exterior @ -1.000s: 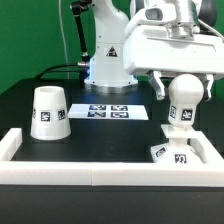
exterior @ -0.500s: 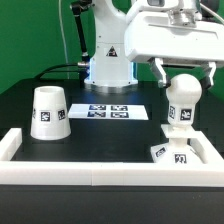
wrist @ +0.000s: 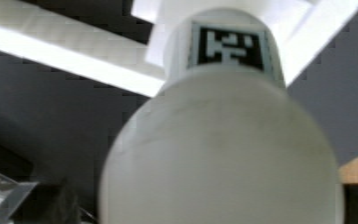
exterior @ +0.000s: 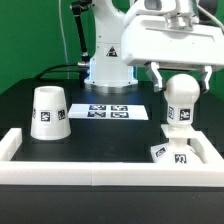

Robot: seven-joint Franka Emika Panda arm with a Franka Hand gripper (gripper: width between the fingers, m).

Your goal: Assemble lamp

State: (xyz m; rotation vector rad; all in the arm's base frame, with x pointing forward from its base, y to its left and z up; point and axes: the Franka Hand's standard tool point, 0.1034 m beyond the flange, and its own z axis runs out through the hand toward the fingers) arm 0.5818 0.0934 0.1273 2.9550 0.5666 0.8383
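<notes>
The white ball-shaped bulb (exterior: 181, 97) stands upright with its tagged neck (exterior: 178, 120) down on the small square tagged base (exterior: 172, 152), at the exterior view's right. My gripper (exterior: 181, 84) is open astride the top of the ball, with a finger (exterior: 157, 78) on each side and a small gap to the bulb. In the wrist view the bulb (wrist: 211, 150) fills the picture, its neck tag (wrist: 229, 45) at the far end. The cone-shaped shade (exterior: 48, 112) stands alone at the exterior view's left, far from the gripper.
The marker board (exterior: 110, 111) lies flat in the middle near the robot's pedestal (exterior: 108, 60). A long white border bar (exterior: 100, 172) runs along the front, with side walls at left (exterior: 10, 145) and right (exterior: 213, 150). The base sits close to the right wall.
My gripper has risen a little along the bulb, with the fingers now higher on the ball. The bulb has shifted slightly left; the base and shade have not moved.
</notes>
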